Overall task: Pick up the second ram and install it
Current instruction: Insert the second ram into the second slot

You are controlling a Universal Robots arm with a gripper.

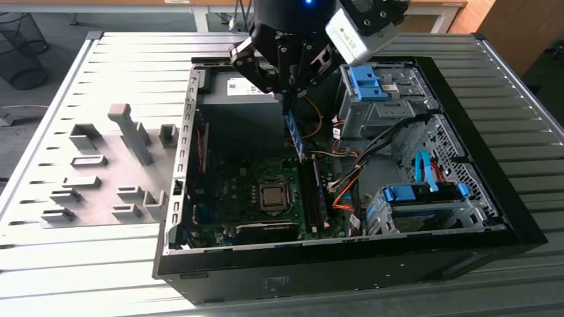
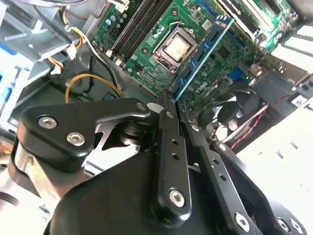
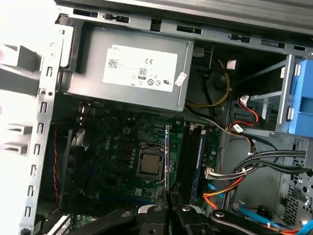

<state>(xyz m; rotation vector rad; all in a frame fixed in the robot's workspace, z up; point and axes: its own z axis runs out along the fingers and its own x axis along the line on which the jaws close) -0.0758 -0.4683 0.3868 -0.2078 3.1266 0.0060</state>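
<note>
We see the slatted table (image 1: pixel 88 264) carrying an open computer case (image 1: pixel 493 218), and the arm reaches down into the case from twelve o'clock in the exterior view, its gripper pointing straight down. At nine o'clock of the case sit the grey fixture blocks (image 1: pixel 115 172). Inside lies the green motherboard (image 1: pixel 238 191) with its square processor socket (image 3: pixel 148 164) near the centre. The gripper (image 1: pixel 288 99) is clamped on the second ram (image 1: pixel 295 135), its black fingers (image 2: pixel 168 147) pinching the stick's upper end. The blue stick hangs on edge above the motherboard, between the socket and the memory slots (image 3: pixel 193 156) at the socket's three o'clock in the first wrist view.
</note>
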